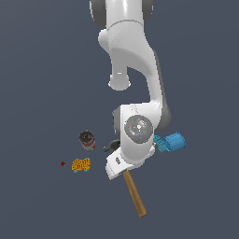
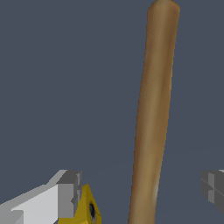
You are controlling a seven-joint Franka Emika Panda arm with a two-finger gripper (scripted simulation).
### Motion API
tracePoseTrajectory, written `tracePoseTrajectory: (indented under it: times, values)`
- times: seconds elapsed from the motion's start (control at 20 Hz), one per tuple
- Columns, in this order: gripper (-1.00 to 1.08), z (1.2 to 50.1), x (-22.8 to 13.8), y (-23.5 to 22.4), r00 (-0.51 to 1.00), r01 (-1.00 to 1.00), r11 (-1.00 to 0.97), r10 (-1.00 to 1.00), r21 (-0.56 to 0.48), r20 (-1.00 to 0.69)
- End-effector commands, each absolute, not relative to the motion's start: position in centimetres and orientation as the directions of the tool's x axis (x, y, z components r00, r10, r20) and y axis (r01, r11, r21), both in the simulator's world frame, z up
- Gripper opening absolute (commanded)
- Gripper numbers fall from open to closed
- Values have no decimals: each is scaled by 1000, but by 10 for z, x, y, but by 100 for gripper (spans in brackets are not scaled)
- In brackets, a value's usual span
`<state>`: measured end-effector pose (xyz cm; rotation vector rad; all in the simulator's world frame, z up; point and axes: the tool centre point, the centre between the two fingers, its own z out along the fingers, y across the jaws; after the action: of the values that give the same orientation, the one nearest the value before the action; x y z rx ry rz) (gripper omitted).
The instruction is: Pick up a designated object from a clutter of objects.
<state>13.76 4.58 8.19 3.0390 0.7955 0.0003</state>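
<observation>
The hammer (image 1: 134, 193) lies on the floor, its light-brown wooden handle (image 2: 153, 113) reaching toward the exterior view's bottom. Its dark grey head (image 1: 111, 145) peeks out beside the white hand. My gripper (image 2: 140, 192) is low over the handle's upper part and open. One grey fingertip (image 2: 68, 194) and the other (image 2: 213, 187) stand on either side of the handle, both clear of it. In the exterior view the hand (image 1: 117, 164) hides the fingers. The clutter lies around the hammer.
A dark red-brown can (image 1: 87, 140) and an orange-yellow block (image 1: 80, 165) lie toward the exterior view's left of the hand. A blue mug-like piece (image 1: 174, 141) sits to its right. A yellow cube (image 2: 86, 211) rests close beside one fingertip.
</observation>
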Motion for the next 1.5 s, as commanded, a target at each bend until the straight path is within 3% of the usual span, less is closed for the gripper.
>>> tracePoseTrajectory:
  times: [0.0,0.6,0.65,1.45]
  values:
    - [100,73,137,46,872,490,-872,490,0,-1]
    - [100,36,138,46,871,492,-871,492,0,0]
    - [-100,36,138,46,871,492,-871,492,0,0]
    - [-100,46,137,38,872,490,-872,490,1,-1]
